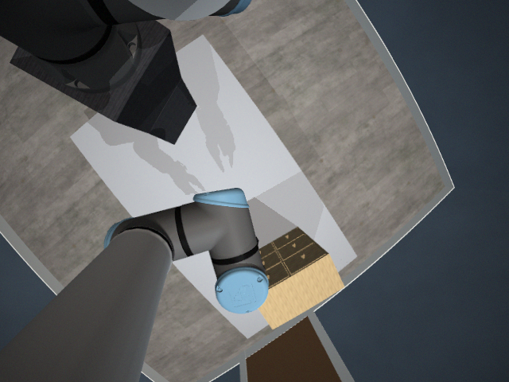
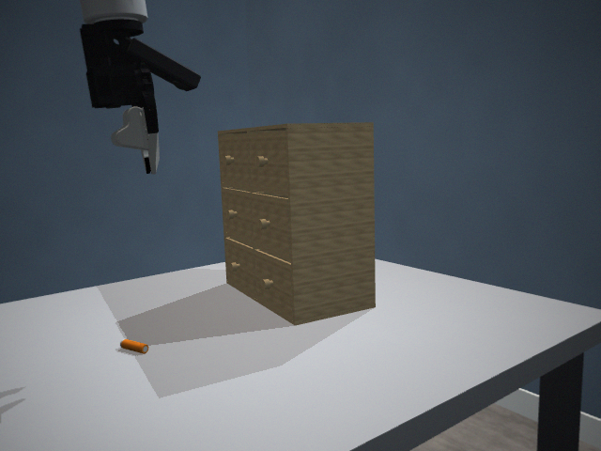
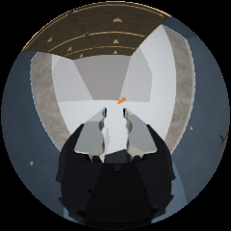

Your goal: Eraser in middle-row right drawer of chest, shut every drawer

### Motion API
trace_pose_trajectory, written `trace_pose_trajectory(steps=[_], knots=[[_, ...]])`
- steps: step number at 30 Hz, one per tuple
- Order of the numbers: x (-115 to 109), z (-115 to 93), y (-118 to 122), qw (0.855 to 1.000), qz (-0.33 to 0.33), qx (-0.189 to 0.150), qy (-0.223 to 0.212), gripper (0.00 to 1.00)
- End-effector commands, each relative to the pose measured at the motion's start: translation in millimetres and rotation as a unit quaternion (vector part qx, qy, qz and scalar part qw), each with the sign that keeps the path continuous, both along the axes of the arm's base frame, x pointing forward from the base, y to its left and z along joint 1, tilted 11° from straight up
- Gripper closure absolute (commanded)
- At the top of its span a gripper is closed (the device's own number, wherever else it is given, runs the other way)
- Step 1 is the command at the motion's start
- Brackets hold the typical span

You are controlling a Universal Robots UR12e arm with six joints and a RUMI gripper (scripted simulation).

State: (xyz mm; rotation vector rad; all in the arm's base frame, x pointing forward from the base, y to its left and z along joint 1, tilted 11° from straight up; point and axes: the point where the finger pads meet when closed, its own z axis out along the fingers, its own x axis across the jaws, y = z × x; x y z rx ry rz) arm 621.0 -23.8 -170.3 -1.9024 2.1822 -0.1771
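Note:
The eraser [image 2: 133,346] is a small orange cylinder lying on the white table, to the left of and in front of the chest. It also shows in the wrist view [image 3: 121,100], just beyond my fingertips and far below. The wooden chest [image 2: 298,218] stands upright with three rows of two drawers, all shut. The middle row's right drawer has its knob [image 2: 264,222] showing. My gripper [image 2: 147,163] hangs high in the air left of the chest's top, pointing down. Its fingers are nearly shut with a narrow gap and nothing between them. In the top view my arm hides the gripper.
The chest [image 1: 297,271] stands near one end of the table, close to the edge. My arm's elbow and wrist joints [image 1: 230,251] hang over the table beside the chest. A dark table leg [image 2: 558,402] is at the right front corner.

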Motion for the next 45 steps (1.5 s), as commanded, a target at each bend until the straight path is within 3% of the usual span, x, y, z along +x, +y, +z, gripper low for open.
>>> trace_pose_trajectory(steps=[1,45], knots=[[-2.0,2.4,-0.1,1.0,0.001,0.002,0.013,0.8],[-7.2,6.6,0.2,0.999,0.004,0.005,0.039,0.8]])
